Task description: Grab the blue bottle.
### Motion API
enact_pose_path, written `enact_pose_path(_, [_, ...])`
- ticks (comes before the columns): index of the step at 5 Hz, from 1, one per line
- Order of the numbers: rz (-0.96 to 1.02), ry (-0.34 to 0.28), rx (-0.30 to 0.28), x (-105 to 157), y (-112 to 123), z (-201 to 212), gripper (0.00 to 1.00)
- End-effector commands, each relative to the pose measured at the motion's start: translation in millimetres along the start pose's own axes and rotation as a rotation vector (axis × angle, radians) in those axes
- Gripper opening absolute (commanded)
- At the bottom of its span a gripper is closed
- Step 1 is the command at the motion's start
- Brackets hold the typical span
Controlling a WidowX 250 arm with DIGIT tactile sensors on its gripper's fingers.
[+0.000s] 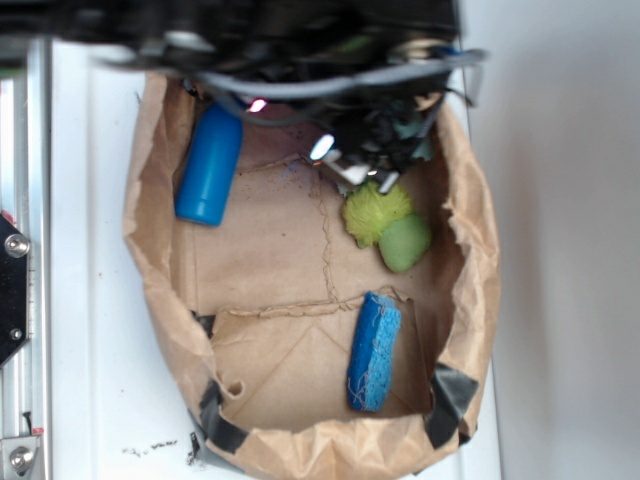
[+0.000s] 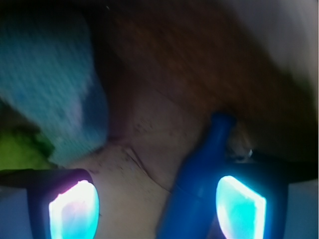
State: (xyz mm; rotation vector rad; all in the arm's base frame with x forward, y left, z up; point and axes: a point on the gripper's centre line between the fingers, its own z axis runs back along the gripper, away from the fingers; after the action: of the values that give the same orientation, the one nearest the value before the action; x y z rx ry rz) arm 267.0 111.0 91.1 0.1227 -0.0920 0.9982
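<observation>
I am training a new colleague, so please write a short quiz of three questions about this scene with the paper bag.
1. True or false: the blue bottle lies at the left wall of the paper bag in the exterior view.
2. Which object lies nearest the bag's bottom edge in the exterior view? A) blue sponge B) green toy C) blue bottle
3. Fill in: in the wrist view, the end effector is ____, with the bottle beside its right pad, not clamped.

Key:
1. True
2. A
3. open
</observation>
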Motion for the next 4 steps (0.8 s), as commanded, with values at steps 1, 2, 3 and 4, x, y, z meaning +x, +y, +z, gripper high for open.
enact_pose_path(1, [-0.013,-0.181,-0.101,-24,25,10,1.0])
enact_pose_path(2, [0.0,-0.182,-0.08,-26,18,8,1.0])
enact_pose_path(3, [0.01,-0.177,-0.065,-19,14,4,1.0])
enact_pose_path(4, [0.008,-0.169,-0.064,-14,18,3,1.0])
